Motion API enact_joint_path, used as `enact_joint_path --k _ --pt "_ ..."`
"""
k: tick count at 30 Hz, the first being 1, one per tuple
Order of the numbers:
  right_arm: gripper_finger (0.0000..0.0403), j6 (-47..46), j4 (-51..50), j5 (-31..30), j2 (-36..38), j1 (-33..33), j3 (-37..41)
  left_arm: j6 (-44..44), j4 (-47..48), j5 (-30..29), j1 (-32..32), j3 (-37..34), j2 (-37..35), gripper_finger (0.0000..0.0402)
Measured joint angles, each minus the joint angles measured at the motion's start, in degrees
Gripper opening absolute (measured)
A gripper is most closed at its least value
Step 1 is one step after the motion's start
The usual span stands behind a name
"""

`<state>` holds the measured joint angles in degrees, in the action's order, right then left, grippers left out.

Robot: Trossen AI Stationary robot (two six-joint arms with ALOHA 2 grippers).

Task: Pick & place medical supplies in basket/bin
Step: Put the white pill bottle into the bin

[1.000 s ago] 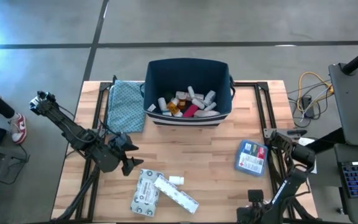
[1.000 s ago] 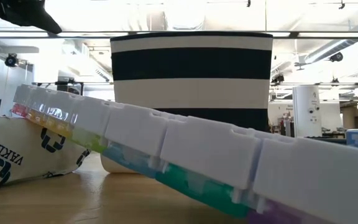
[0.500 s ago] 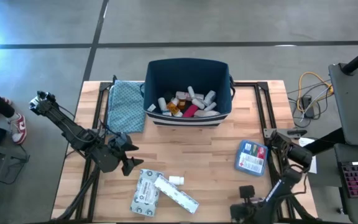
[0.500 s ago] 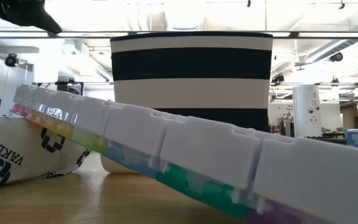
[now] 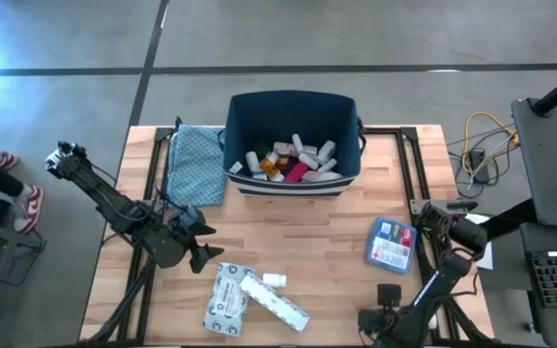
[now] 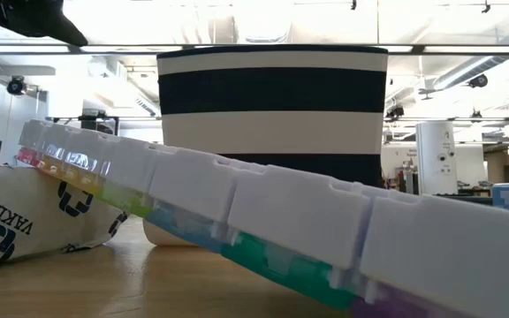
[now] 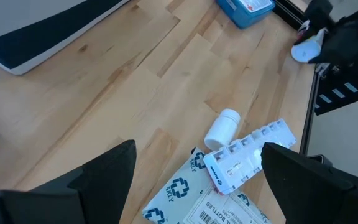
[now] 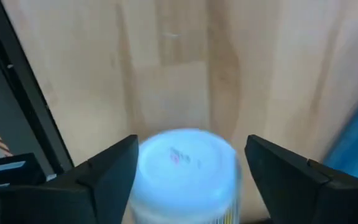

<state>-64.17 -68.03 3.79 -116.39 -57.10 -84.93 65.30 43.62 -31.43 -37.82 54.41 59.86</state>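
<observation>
The navy bin stands at the table's far middle with bottles, an orange vial and a red tube inside. A white packet, a pill organiser leaning on it, and a small white bottle lie near the near edge. A blue-and-red packet lies flat to the right. My left gripper hovers open just left of the white packet. My right gripper is at the table's near edge, in front of the blue packet, shut on a white pill bottle. My right gripper pinches the white pill bottle between its two fingers, one on each side of the bottle's round wall. The fingers come from above and the bottle's end faces the wrist camera. Whether its far end rests on the table I cannot tell.
A folded teal cloth lies left of the bin. Black rails run along the table's left and right sides. Bare wood stretches between the bin and the near items. In the low view the organiser fills the foreground before the bin.
My right arm's lower link near the table's near edge has swung a little toward the left, and its gripper has moved a little left too. The left arm and the items on the table have kept still.
</observation>
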Motion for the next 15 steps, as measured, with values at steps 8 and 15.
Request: enact_joint_path --k 8,15 --pt "0.0341 -3.14 -2.35 -0.83 3.9 -1.36 1.08 -0.13 0.06 0.0 -0.02 0.02 0.02 0.0324" --pt "0.0361 -3.14 0.64 -0.85 4.17 -3.12 3.03 -0.17 0.06 -0.01 -0.02 0.02 0.02 0.0324"
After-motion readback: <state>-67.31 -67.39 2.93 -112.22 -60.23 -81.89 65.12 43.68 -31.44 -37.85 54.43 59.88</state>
